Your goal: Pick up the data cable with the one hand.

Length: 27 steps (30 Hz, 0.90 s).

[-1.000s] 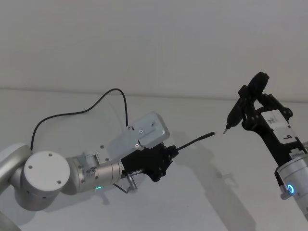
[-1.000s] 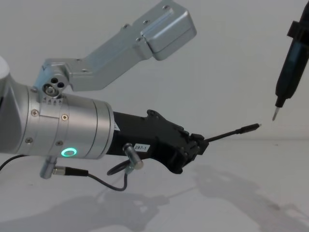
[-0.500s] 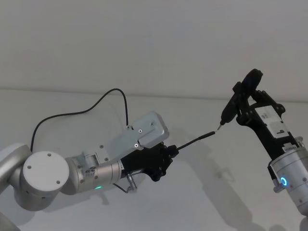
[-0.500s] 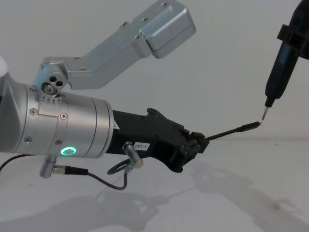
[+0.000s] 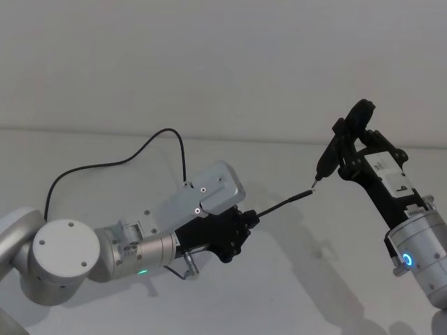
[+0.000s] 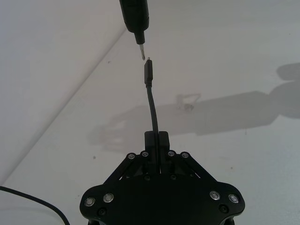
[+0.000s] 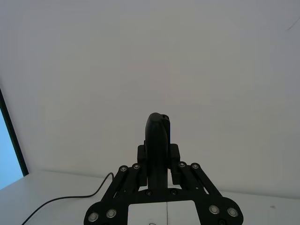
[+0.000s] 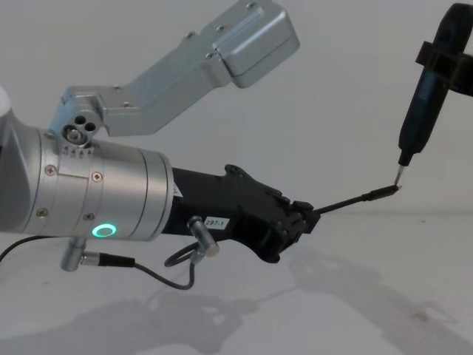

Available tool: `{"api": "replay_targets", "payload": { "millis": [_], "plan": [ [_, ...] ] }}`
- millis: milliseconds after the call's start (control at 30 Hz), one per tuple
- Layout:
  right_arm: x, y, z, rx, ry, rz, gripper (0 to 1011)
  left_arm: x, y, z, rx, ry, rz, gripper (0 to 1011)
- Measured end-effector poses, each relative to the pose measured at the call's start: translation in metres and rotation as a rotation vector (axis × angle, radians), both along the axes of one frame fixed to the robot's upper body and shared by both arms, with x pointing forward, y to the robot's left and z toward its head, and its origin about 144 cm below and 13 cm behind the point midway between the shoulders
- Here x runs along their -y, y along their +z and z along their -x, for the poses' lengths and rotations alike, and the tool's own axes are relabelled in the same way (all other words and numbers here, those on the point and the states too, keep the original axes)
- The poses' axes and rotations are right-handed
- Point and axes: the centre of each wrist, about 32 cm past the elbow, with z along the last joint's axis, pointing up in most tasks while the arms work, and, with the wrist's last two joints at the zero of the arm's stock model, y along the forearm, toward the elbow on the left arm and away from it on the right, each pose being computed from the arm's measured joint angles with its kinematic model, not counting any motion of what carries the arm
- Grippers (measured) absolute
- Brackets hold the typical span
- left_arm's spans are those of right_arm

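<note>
The left gripper (image 5: 247, 218) reaches forward low, jaws clamped; the right gripper (image 5: 347, 146) stands raised, jaws clamped.

Two grippers are counted (left gripper (image 5: 250, 218), right gripper (image 5: 351, 148)); one cable (image 5: 279, 205) and one pen tool (image 5: 326, 160) are seen.

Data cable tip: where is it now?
Head view, centre-right: the thin matte-black data cable juts from the left gripper's shut fingers, its tip almost at the metal point of the dark pen-shaped tool on the right.
</note>
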Motion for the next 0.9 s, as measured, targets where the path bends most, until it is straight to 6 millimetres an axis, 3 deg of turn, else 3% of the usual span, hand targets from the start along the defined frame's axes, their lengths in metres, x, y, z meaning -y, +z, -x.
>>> {"api": "replay_targets", "payload": {
  "millis": [900],
  "plan": [
    [0.0003,0.0025,0.002,0.006,0.006,0.01,268,0.0,0.0,0.0,0.0,0.0,0.0,48]
  ]
}}
